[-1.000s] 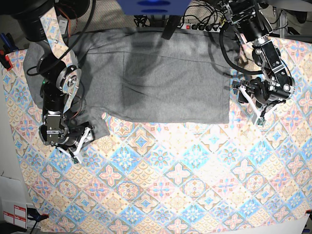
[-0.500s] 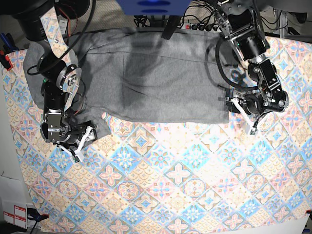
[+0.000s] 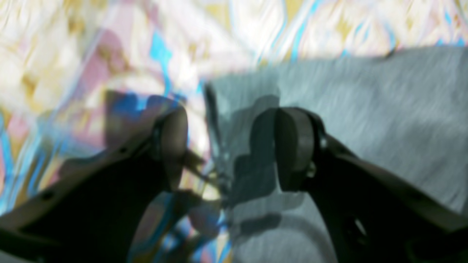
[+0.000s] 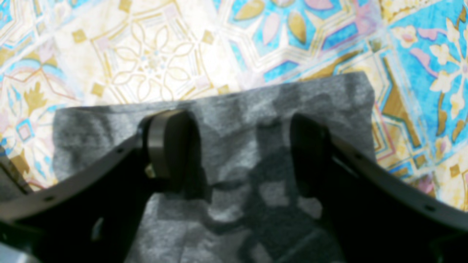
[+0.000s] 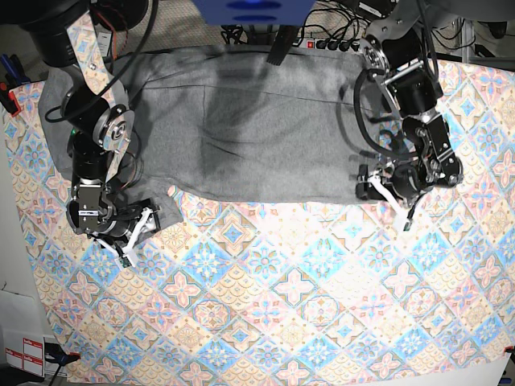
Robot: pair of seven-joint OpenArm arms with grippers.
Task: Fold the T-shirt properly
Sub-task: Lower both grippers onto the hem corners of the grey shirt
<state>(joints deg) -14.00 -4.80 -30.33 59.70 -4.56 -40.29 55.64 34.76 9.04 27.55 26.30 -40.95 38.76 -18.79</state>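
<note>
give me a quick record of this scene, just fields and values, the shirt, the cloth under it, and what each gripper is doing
shirt: grey T-shirt, spread flat at the far side of the table
cover: patterned tablecloth, under the shirt
left gripper: open, straddling the shirt's near corner edge
right gripper: open, over a sleeve, nothing held
fold: not started

The left wrist view is smeared with blur: the tablecloth (image 3: 109,44) pattern is unreadable and the T-shirt (image 3: 384,109) edge is soft. In the base view, the T-shirt's sleeve corner is hidden under the right gripper (image 5: 135,237), and its top edge passes behind a black strap hanging from a blue object (image 5: 253,10) cut off by the frame.
</note>
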